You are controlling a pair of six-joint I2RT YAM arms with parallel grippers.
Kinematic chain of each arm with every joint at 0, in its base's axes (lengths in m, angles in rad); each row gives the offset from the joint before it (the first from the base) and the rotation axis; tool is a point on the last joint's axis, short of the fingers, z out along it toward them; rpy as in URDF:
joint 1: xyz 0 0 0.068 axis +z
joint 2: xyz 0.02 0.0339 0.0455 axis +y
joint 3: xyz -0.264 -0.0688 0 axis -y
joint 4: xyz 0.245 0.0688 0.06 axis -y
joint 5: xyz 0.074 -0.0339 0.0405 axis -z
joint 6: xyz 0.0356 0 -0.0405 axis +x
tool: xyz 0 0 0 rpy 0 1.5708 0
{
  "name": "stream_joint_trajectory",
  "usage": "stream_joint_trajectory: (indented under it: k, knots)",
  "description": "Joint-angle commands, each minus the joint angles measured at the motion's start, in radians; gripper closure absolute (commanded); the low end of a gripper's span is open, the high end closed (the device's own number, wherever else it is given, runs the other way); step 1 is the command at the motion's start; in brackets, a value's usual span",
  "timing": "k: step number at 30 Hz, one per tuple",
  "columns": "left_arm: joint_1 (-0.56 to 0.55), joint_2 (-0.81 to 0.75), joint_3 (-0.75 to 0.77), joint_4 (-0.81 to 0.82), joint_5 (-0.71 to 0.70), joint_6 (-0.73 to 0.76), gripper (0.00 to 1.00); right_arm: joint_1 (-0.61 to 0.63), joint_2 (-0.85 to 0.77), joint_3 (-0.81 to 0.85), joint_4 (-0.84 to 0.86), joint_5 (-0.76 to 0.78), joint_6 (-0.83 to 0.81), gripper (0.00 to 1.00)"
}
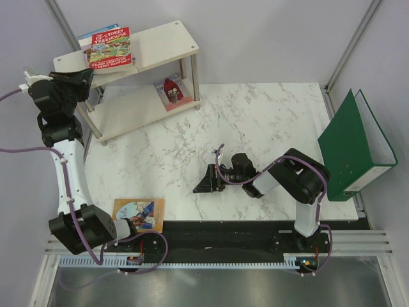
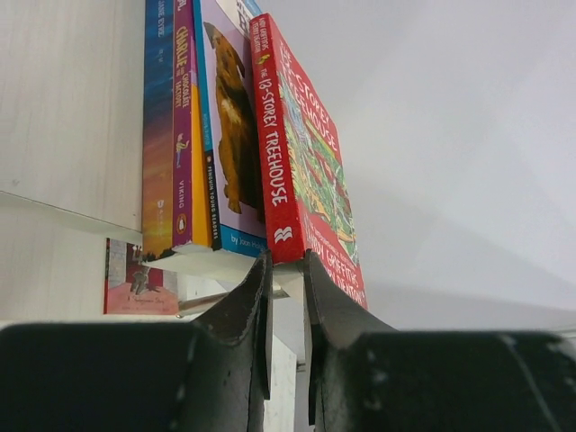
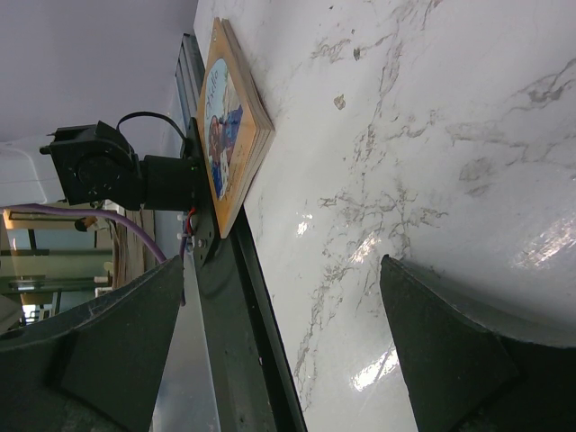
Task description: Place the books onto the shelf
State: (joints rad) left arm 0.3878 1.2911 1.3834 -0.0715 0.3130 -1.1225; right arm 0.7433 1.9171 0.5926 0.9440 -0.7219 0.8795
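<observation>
Red book on top of stack just beyond left gripper.

counter: white marble with grey veins, glossy, bright glare patches in the right wrist view
walls: plain pale grey
posts: slim metal uprights, back corners
rail: aluminium, along counter's near edge
light: soft, even
</observation>
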Motion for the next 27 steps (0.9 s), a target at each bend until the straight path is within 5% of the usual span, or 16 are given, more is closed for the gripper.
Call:
stream_joint_trajectory:
  k: [1,19,27]
  knots:
    - [0.02,-0.038,-0.007,0.098,-0.049,-0.036,0.98,0.007,0.099,-0.056,-0.238,0.052,-0.048,0.02]
    - [0.059,-0.076,-0.096,0.119,0.046,-0.068,0.98,0.007,0.106,-0.053,-0.235,0.049,-0.047,0.02]
    - [0.057,-0.067,-0.121,0.154,0.147,-0.066,0.79,0.007,0.111,-0.051,-0.235,0.047,-0.042,0.02]
